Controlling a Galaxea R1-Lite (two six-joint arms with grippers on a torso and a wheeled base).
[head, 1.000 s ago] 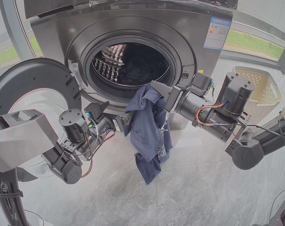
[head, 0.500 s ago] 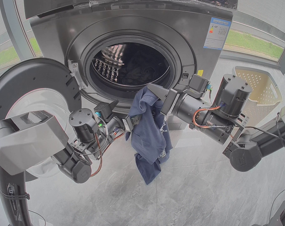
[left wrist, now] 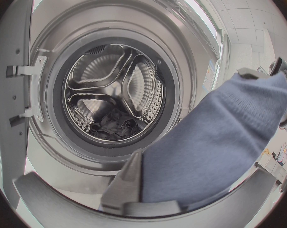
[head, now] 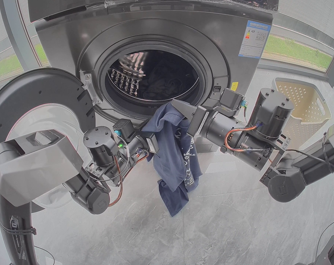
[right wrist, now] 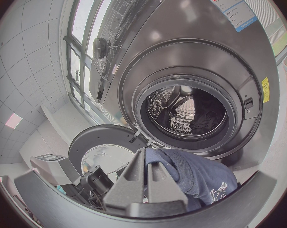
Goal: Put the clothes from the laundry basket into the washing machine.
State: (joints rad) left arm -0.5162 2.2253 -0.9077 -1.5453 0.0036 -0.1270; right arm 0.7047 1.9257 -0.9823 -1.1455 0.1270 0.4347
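Garment: navy blue sweatshirt [head: 174, 155] hangs mid-frame before the open grey washing machine [head: 226, 56].
Right gripper [head: 176, 104]: clenched on its top fold.
Left gripper [head: 152, 142]: seemingly touching its left edge; you cannot tell its grip.

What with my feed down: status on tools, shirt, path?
Right tool shut on shirt. Left tool still closing on it. Shirt hangs below open drum, not yet in. Path free, door off left.

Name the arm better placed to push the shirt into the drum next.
Right. The right claw pinches the shirt by its top just below the open drum, so a forward push should feed it in. The left claw is just closing on its side lower, under the rim.
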